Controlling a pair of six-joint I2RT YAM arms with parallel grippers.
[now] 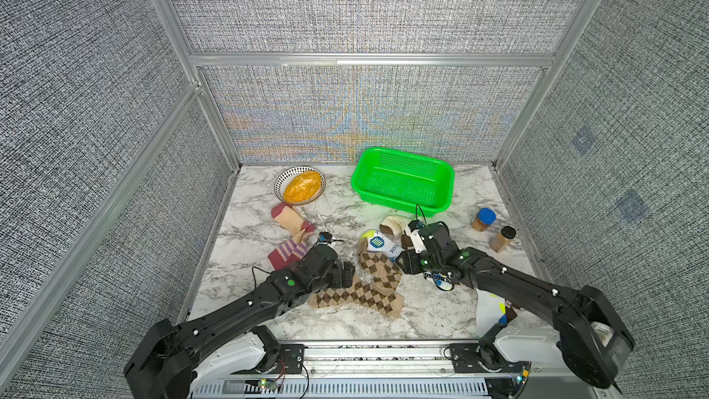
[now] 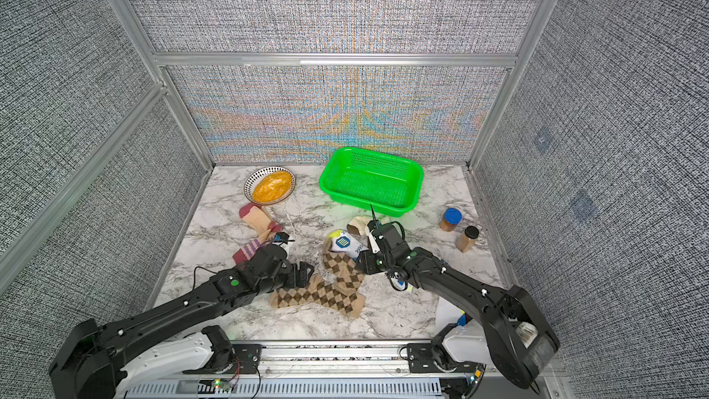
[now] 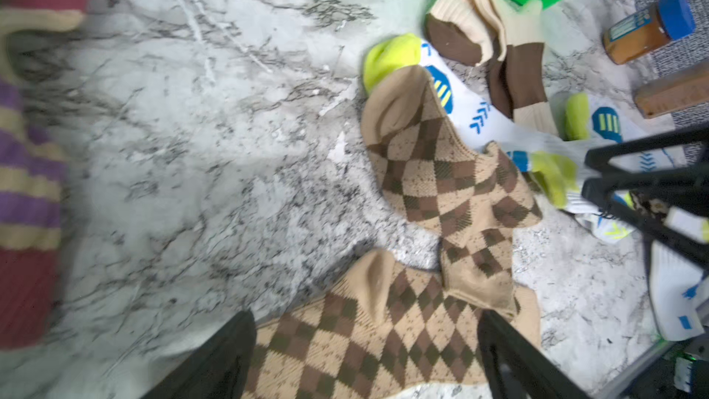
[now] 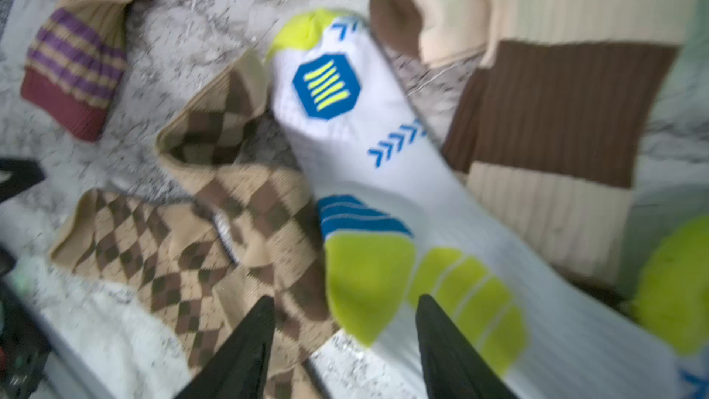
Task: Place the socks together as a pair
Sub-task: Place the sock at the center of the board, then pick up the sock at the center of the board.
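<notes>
Top views show us the two tan-brown argyle socks at the front middle of the marble table [image 1: 249, 232]. The nearer argyle sock [image 1: 356, 299] lies flat, its long axis running across the table from left to right. The farther argyle sock [image 1: 380, 266] has its long axis running roughly front to back, leaning a little to the right. Its plain tan end points away toward the green basket [image 1: 403, 182]. Its near end overlaps the nearer sock toward that sock's right end. So the two touch and make a rough L rather than lying parallel.

We find the left gripper [image 3: 368, 362] above the left part of the nearer sock. In the left wrist view its fingers stand wide apart with the diamond pattern showing between them, and they grip nothing. We cannot tell whether the tips touch the fabric.

The right gripper [image 4: 345, 355] hangs where the farther argyle sock meets a white sock with lime patches [image 4: 364, 140]. Its fingers are parted with a clear gap and nothing is caught between them.

That white sock lies against the right edge of the farther argyle sock. Its lime toe points toward the back and its length slants to the near right, under the right arm. Just behind it we see a cream sock with a brown band [image 1: 395, 224], folded over. The maroon-peach socks with purple stripes [image 1: 286, 253] lie together beside the left wrist, on its far left.
</notes>
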